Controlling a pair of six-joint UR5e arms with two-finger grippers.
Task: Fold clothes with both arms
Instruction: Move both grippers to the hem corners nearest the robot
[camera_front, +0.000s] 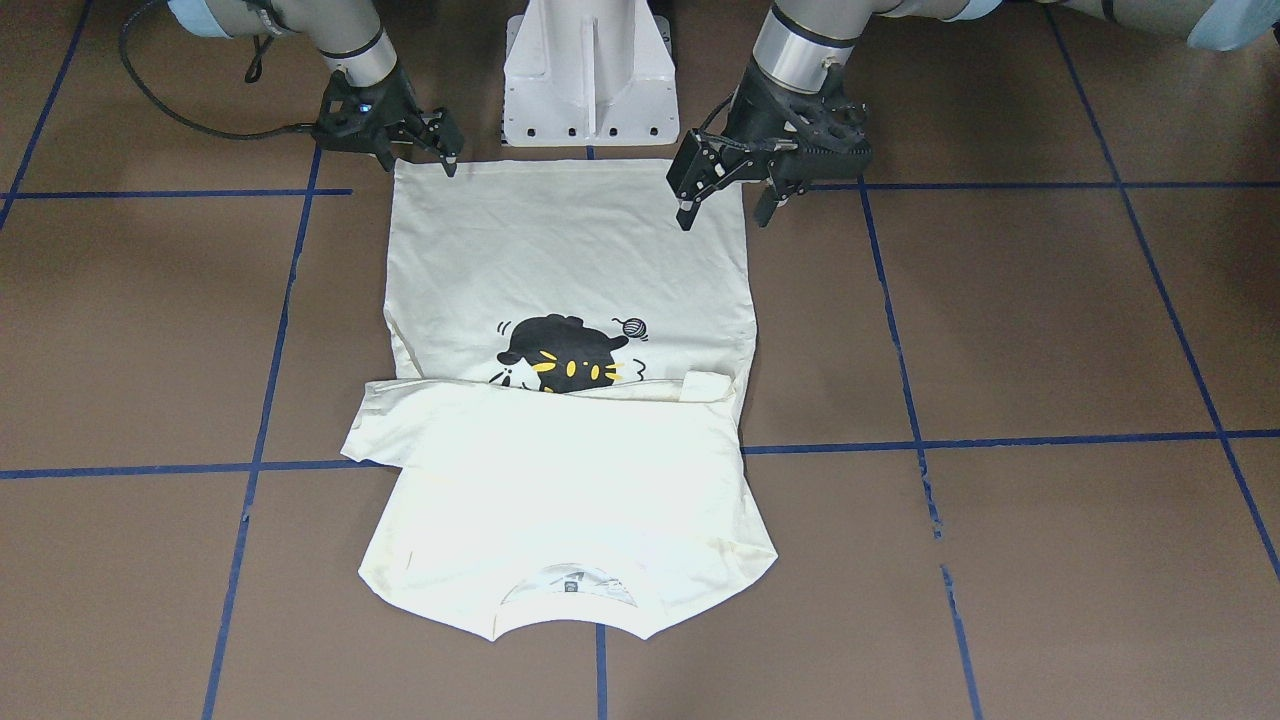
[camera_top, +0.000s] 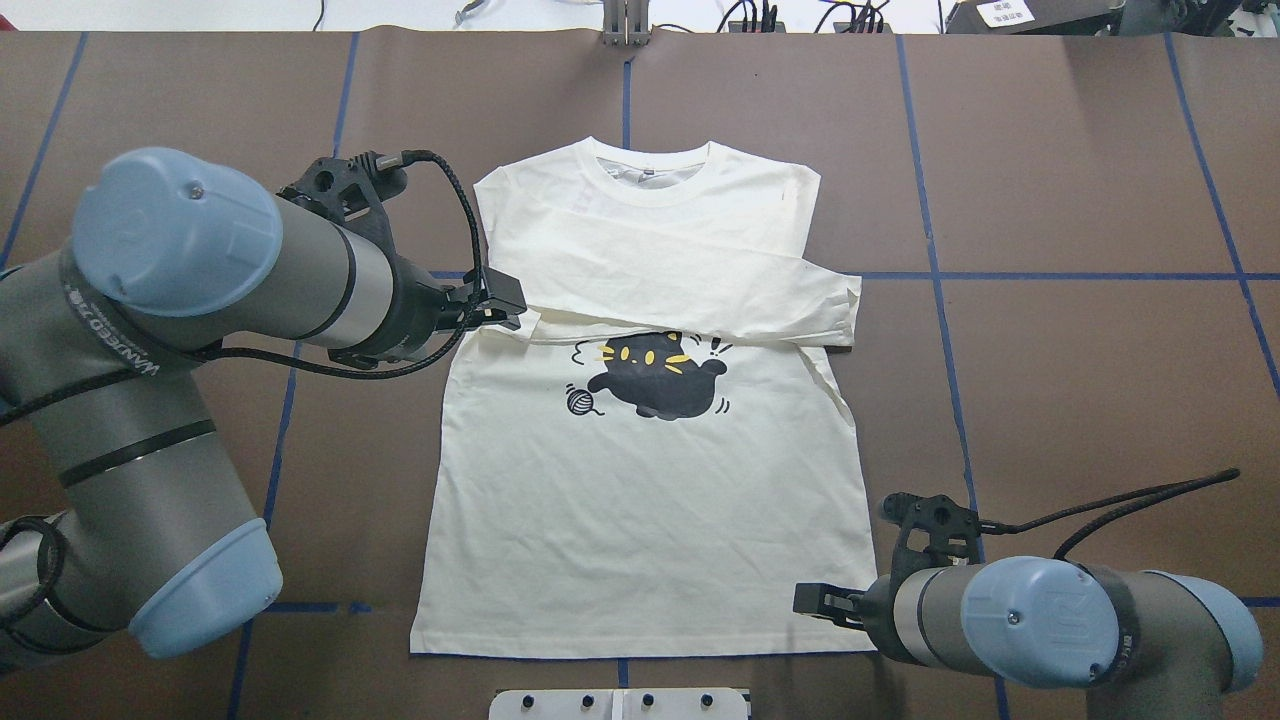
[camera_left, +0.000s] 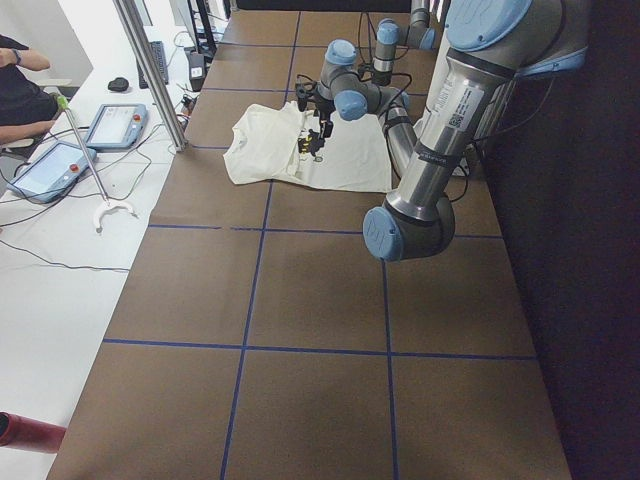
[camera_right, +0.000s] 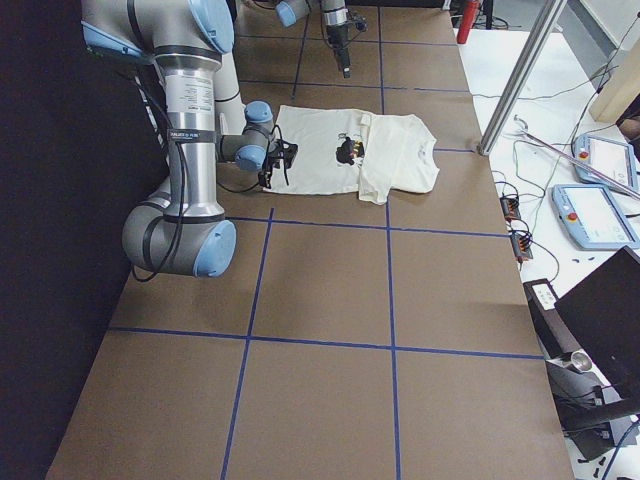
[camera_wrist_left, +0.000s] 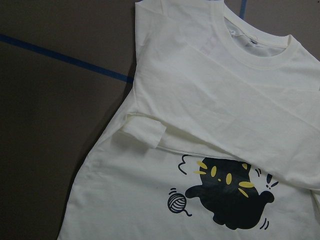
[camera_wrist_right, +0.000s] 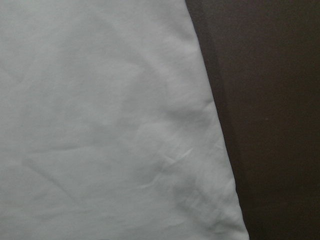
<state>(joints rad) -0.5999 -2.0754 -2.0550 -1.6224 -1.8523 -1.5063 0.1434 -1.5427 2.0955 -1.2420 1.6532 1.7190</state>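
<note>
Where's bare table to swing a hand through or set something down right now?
Open: the brown table on the T-shirt's right flank, and the strip beyond its collar. Crowded: the hem end by the white pedestal, right hand at one corner, left hand raised over the left edge.

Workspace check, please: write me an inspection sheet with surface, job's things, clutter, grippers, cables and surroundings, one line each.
Surface: brown table with a blue tape grid.
Job's things: shirt lies flat, print up, collar away from the robot; sleeves folded across the chest, partly covering the cat.
Clutter: nothing seen.
Grippers: left gripper open, raised over the shirt; right gripper open, by a hem corner.
Cables: left cable loops by the wrist; right cable trails over the table.
Surroundings: two pendants on a white floor; a person beside them.
</note>
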